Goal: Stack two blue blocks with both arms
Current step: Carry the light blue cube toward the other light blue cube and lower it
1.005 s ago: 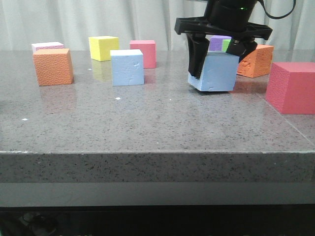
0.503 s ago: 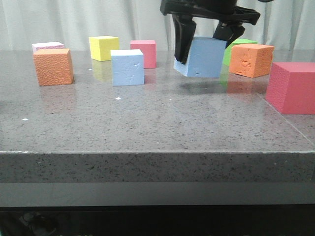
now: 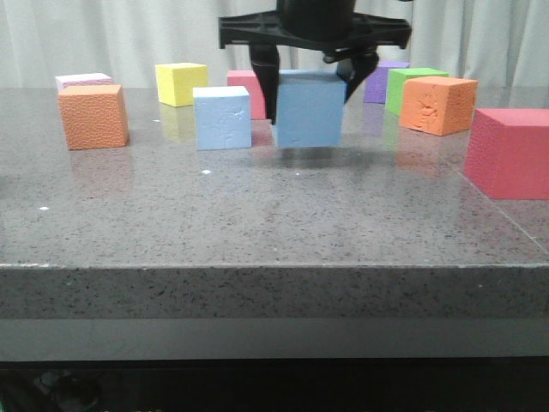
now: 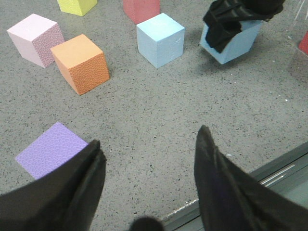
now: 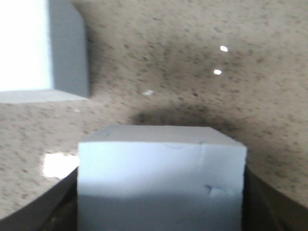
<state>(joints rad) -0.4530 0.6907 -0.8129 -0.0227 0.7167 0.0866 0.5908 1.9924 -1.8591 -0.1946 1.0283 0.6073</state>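
Blue foam block [image 3: 310, 109] is hanging clamped between the right gripper's [image 3: 313, 75] jaws, just right of the second blue block [image 3: 222, 118]; left gripper [image 4: 149, 168] is gaping empty.

Black robot gripper [image 3: 310, 81] grips pale sky-blue foam cube [image 3: 309, 109] clear of grey speckled stone table [image 3: 257, 215], shadow beneath. Second pale blue foam cube [image 3: 222, 118] rests on table just left of it, apart. Behind: pink foam cube [image 3: 249, 92], partly hidden; yellow foam cube [image 3: 181, 83]. Far left: orange foam cube [image 3: 93, 116], pale pink foam cube [image 3: 82, 81] behind. Right: purple foam cube [image 3: 383, 81], green foam cube [image 3: 408, 88], second orange foam cube [image 3: 437, 105], large red foam cube [image 3: 509, 152].
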